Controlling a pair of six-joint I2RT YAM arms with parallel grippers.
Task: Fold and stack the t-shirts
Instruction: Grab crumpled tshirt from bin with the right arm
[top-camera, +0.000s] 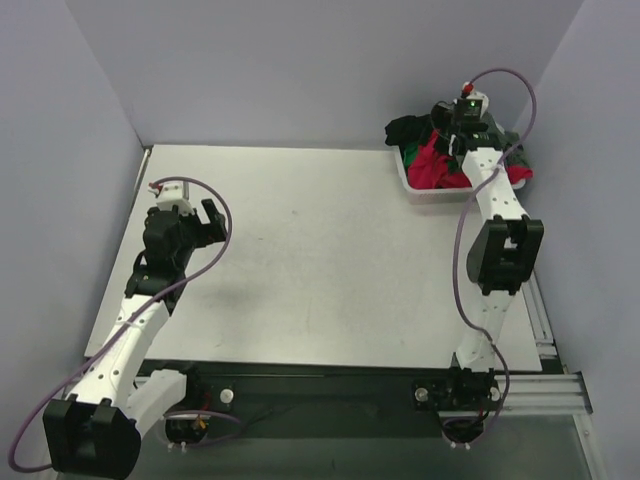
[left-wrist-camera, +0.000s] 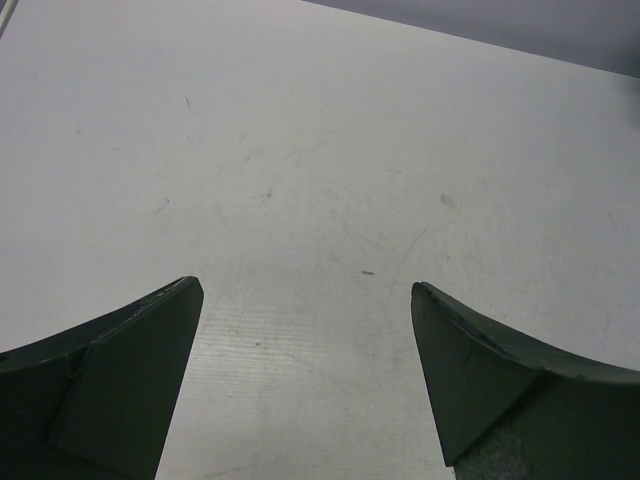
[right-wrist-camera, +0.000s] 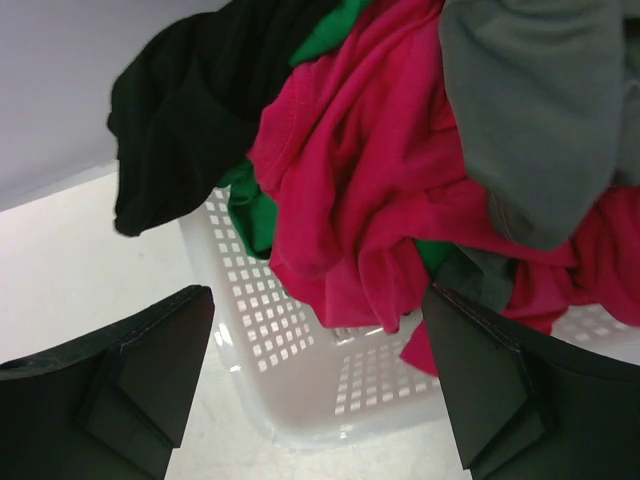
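The t-shirts lie crumpled in a heap in a white plastic basket (top-camera: 412, 186) at the table's far right. In the right wrist view the crimson-red shirt (right-wrist-camera: 350, 150) hangs over the basket's wall (right-wrist-camera: 290, 340). A black shirt (right-wrist-camera: 190, 110) lies to its left, a green one (right-wrist-camera: 255, 205) peeks out beneath, and a grey one (right-wrist-camera: 540, 110) is at the upper right. My right gripper (right-wrist-camera: 318, 292) is open and empty, just above the basket's near corner (top-camera: 458, 140). My left gripper (left-wrist-camera: 305, 290) is open and empty over bare table at the left (top-camera: 210, 222).
The white table (top-camera: 320, 260) ends at grey walls behind and on both sides. A metal rail (top-camera: 545, 330) runs along its right edge. Purple cables loop off both arms.
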